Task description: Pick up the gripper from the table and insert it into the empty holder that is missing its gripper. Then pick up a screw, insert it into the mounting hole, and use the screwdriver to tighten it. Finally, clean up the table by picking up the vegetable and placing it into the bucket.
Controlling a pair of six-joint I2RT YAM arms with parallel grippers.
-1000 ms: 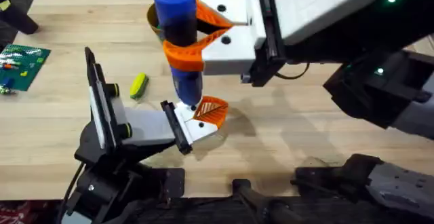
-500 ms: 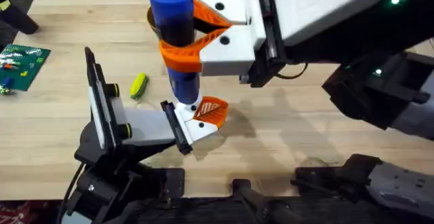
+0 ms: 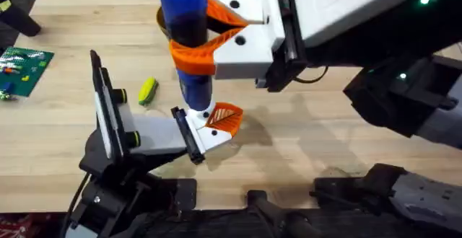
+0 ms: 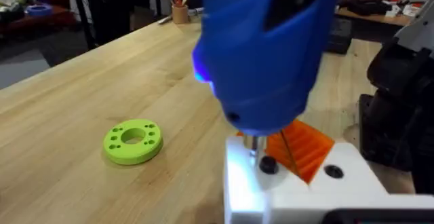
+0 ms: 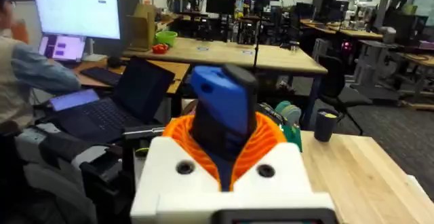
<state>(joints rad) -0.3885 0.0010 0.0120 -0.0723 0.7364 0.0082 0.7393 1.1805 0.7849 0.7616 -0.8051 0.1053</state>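
Right end effector point(image 3: 193, 43) grips the screwdriver point(image 3: 189, 36) (upright), tip on the holder point(image 3: 202, 133).

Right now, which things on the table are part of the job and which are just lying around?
Part of the job:
screwdriver, held by the right gripper
orange gripper finger
white holder
toy corn
bucket

Lying about:
green ring
green circuit board

1 screwdriver point(image 3: 189, 43), 1 vegetable point(image 3: 147, 91), 1 bucket point(image 3: 162, 20), 1 green ring point(image 4: 133, 141).
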